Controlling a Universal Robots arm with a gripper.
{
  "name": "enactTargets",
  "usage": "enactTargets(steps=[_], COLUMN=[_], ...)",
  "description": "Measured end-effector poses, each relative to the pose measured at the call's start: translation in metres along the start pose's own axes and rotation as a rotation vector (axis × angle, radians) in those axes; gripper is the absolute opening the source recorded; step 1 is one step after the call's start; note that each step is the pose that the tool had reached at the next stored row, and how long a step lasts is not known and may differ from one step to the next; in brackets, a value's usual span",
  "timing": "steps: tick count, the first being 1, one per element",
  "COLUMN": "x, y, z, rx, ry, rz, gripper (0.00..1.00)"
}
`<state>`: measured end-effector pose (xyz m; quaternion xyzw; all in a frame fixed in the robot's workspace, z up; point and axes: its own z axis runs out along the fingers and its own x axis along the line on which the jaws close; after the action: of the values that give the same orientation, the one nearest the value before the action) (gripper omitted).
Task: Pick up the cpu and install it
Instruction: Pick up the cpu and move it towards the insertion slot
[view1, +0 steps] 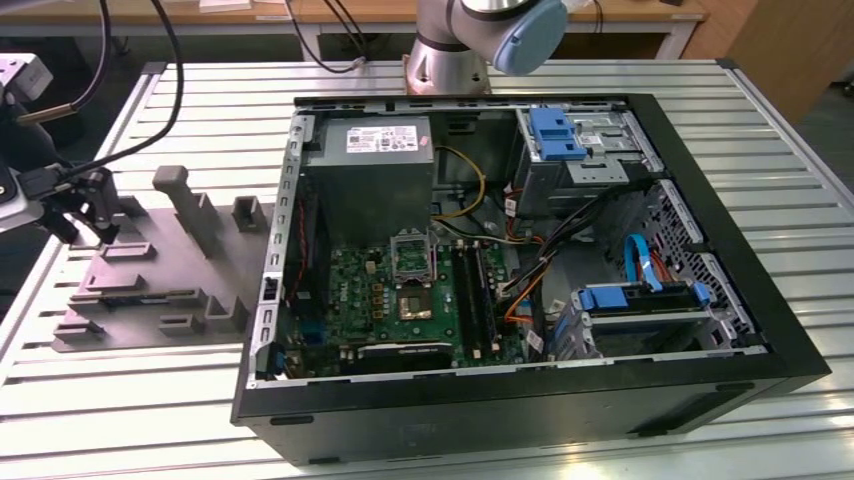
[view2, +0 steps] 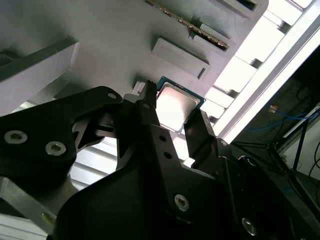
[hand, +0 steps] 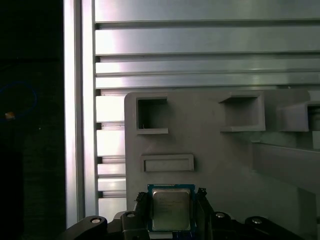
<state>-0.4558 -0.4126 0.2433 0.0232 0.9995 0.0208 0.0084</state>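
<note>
Your gripper stands narrow, fingers closed on two opposite edges of the cpu, at a corner of the grey fixture. Judge the cpu light, stiff and thin, with a slick metal top and a delicate underside: the edges are the right hold. The first wrist view squares it beside the fixture's raised rectangular frame; further off, the exterior view adds the open computer case beside the fixture, socket inside
</note>
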Motion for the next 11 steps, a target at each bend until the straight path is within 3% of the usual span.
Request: enactTargets(steps=[11], x=[0.0000], y=[0.0001], z=[-0.0019], rx=[0.0001], ry=[0.0001], rz=[0.000], gripper=[0.47])
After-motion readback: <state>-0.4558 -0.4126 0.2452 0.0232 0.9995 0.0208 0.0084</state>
